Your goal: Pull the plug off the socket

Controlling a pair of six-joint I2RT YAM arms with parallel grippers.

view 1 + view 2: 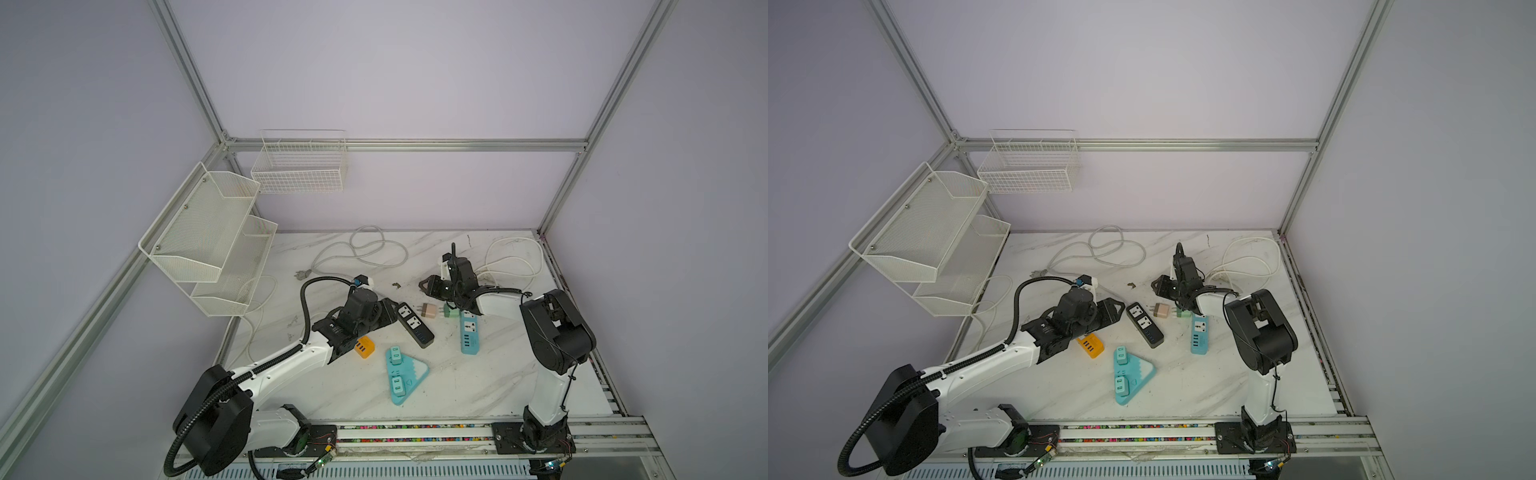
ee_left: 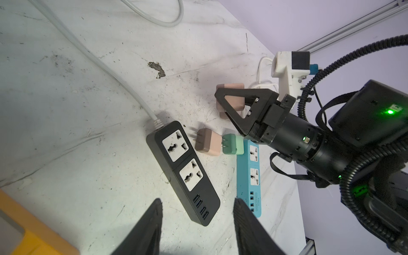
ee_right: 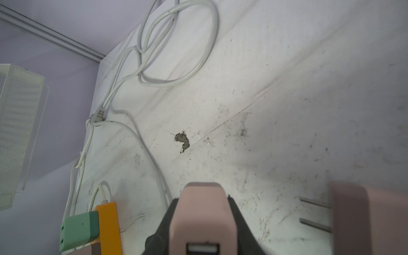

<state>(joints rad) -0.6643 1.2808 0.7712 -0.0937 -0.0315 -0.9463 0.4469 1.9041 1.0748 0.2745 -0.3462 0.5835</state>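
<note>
- On the tabletop's left half, the boxy orange power block (image 1: 364,347) sits half under the left arm and isn't involved here.
- The left gripper (image 2: 197,205) hovers by the cord end of the long black power strip (image 2: 183,167). Its jaws are spread with nothing in them, and both of that strip's sockets are empty.
- Nearer the front edge, the teal triangular power strip (image 1: 415,379) has two teal plugs (image 1: 395,355) seated in it.
- Mid-table, a beige-pink cube plug (image 2: 208,142) and a green cube plug (image 2: 233,144) lie loose and touching, at the back end of the blue power strip (image 2: 248,176).
- The right gripper (image 3: 203,223), right of centre toward the back edge, pinches the pale pink cube plug (image 3: 202,198). It looks clear of any socket.
- The set-down is probably next: go low, stay off the loose pair, then open.
</note>
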